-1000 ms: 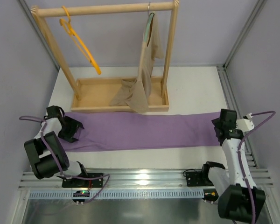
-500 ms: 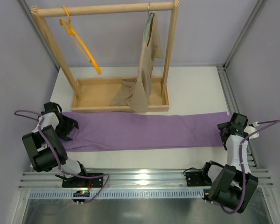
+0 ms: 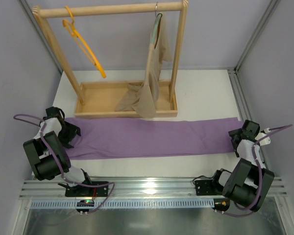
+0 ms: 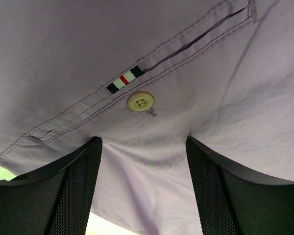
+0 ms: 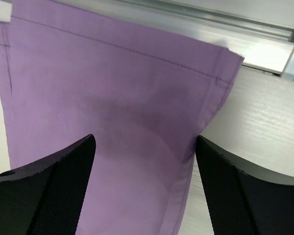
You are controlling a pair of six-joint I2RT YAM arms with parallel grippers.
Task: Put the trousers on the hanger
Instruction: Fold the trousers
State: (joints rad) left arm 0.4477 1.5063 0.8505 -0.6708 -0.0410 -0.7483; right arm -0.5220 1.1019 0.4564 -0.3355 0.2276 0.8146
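The lilac trousers (image 3: 152,137) lie flat across the table in front of the rack. Their waist end is at the left, where a back pocket and a pale button (image 4: 140,101) show. Their leg hem (image 5: 220,73) is at the right. My left gripper (image 3: 70,134) (image 4: 142,142) stands open, its fingers astride the waist fabric and pressing into it. My right gripper (image 3: 236,136) (image 5: 144,139) is open wide over the hem corner. The orange hanger (image 3: 85,49) hangs bare from the left of the rack's top bar.
The wooden rack (image 3: 112,10) stands at the back on a tray base (image 3: 103,100). A beige garment (image 3: 154,78) on a grey-green hanger hangs at its right and drapes into the tray. Aluminium rails run along the right side (image 3: 245,98) and the front edge (image 3: 147,188).
Both grippers have slid outward along the trousers to their ends, left one leftward, right one rightward. The trousers have stayed flat, and little has moved in the last half second.
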